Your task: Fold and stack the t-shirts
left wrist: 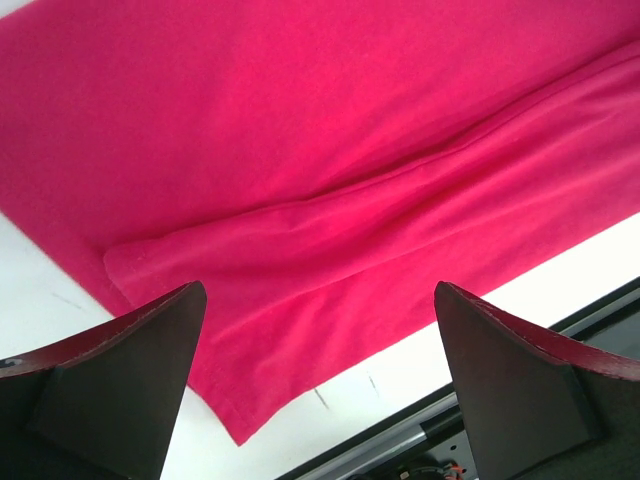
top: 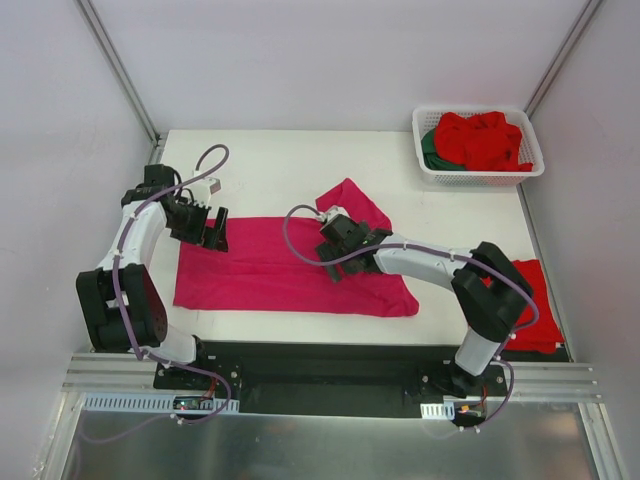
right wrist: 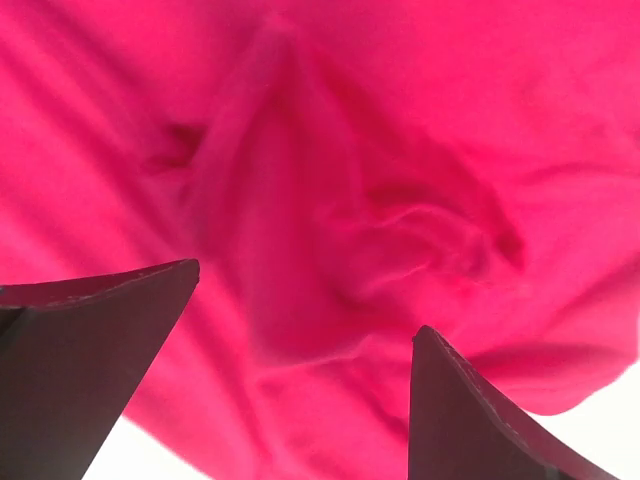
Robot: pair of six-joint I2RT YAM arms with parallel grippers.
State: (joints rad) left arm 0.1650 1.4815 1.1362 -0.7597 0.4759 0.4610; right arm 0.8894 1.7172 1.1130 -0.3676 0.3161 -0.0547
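Hovered w/ L end effector [top: 214, 232], R end effector [top: 337, 262] both released over left end & bunched mid of magenta t-shirt [top: 265, 272]; prob. needed both layers pinched.

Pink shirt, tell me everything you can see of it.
The pink shirt is soft magenta cloth, lying flat on the white table, partly folded into a long band across the middle. One sleeve sticks out at its far edge, and folds wrinkle the surface. The left gripper hangs open over its left end, the right gripper open over its middle; neither holds it.
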